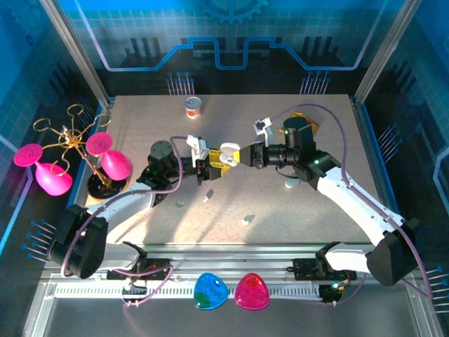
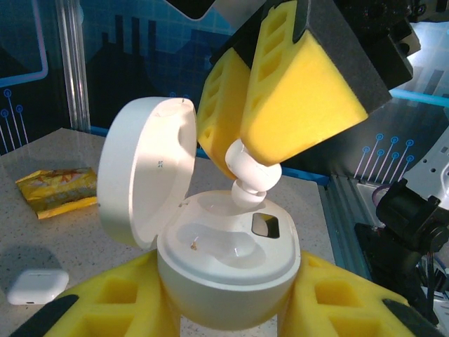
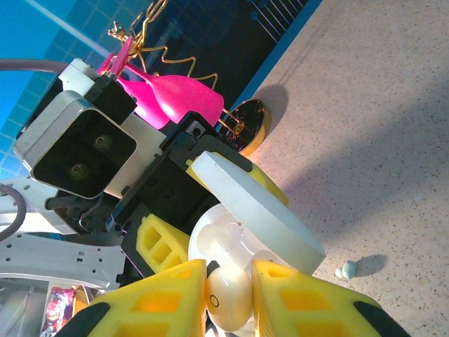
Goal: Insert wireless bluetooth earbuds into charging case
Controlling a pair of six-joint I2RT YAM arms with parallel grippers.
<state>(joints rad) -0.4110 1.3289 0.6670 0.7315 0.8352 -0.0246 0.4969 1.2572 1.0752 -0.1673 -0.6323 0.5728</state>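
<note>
The speckled beige table (image 1: 280, 225) carries a small can (image 1: 193, 107) at 12 o'clock, a yellow packet (image 1: 316, 125) at 1 o'clock, a gold glass stand (image 1: 106, 184) at 9 o'clock, a closed white case (image 1: 292, 184) at 3 o'clock, and 2 white earbuds (image 1: 206, 199) toward 6 o'clock, well apart.

walls (image 1: 231, 28): blue circuit-print panels | table (image 1: 140, 119): speckled beige top, sunlit patches | frame posts (image 1: 74, 49): aluminium

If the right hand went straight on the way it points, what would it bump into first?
Likely the open charging case held by the left hand; the earbud in the right hand would touch it first.
</note>
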